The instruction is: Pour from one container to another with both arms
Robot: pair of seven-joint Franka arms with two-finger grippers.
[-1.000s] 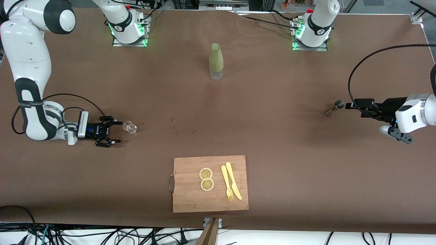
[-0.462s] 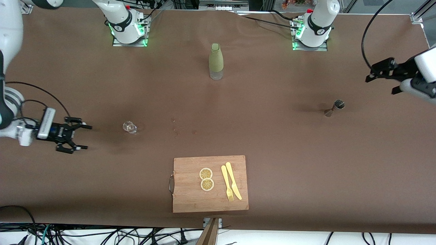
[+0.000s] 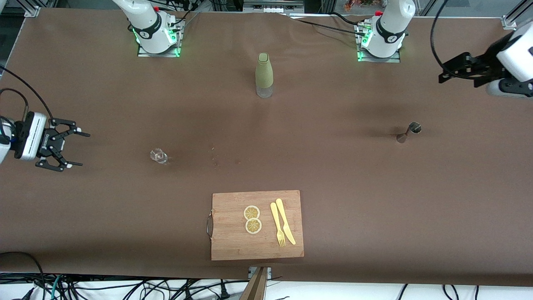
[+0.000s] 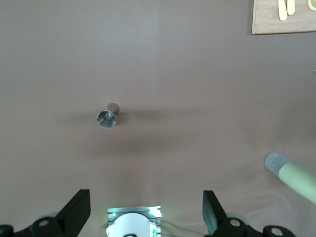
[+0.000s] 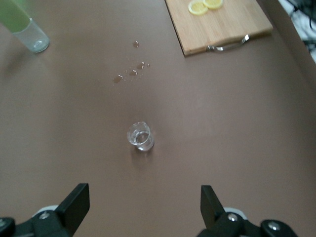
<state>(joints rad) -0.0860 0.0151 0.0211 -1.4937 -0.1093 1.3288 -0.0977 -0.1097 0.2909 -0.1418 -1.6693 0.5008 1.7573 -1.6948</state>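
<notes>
Front view: both grippers, right & left, are hanging spread and empty over opposite table ends, glass & jigger standing mid-table; risk: tipping either light vessel on approach.

No text, label, brand or number can be read anywhere.

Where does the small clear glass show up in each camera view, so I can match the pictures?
Front view: the glass stands on the brown table toward the right arm's end, ahead of the open right gripper.
Left wrist view: not in it.
Right wrist view: the glass sits mid-picture, above the gripper's fingers.
Shared landmark: the wooden cutting board with lemon slices.
</notes>
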